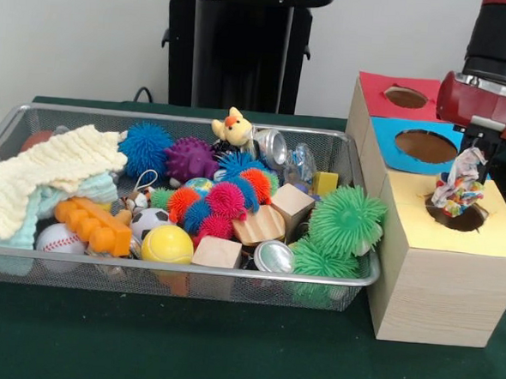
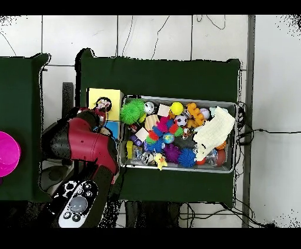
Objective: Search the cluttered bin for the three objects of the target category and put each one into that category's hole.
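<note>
Gripped in the claw (image 1: 471,164) at the right of the front view is a floppy printed cloth piece (image 1: 458,187), its fingers closed on the top of it while the lower end hangs into the yellow-topped hole (image 1: 459,218). That hole sits in the nearest of three pale wooden boxes; the blue-topped hole (image 1: 426,146) and red-topped hole (image 1: 405,97) lie behind it toward the upper left. The overhead view shows the cloth piece (image 2: 103,105) as a small speck over the yellow top (image 2: 104,97), with the red arm (image 2: 89,144) covering the other two boxes, which only the front view shows whole. The wire basket (image 1: 8,127) fills the left and centre of the front view, packed with spiky balls, a baseball, wooden blocks and a cream waffle cloth (image 1: 48,170). Bare green table (image 1: 226,351) lies open along the bottom edge, and the basket stands just beside the boxes.
</note>
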You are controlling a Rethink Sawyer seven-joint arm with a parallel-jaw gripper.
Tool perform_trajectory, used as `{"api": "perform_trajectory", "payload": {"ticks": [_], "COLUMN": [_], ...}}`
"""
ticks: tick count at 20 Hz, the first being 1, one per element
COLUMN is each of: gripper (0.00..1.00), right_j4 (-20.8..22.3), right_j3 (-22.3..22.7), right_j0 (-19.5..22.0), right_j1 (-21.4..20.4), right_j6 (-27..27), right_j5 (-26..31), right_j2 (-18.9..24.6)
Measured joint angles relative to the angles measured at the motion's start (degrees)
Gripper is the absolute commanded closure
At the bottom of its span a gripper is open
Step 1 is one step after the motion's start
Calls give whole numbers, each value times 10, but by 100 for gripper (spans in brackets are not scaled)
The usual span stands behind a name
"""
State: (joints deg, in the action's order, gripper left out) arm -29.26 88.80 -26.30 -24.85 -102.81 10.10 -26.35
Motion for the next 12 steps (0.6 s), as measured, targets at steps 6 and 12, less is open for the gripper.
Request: {"api": "perform_trajectory", "payload": {"ticks": [6,12], "gripper": [100,0], "right_j4": [-1,-2], "right_j3": [1,2], "right_j0": [0,0], "right_j1": [0,0], "right_j6": [0,0], "right_j5": [0,0], "right_j2": [0,0]}}
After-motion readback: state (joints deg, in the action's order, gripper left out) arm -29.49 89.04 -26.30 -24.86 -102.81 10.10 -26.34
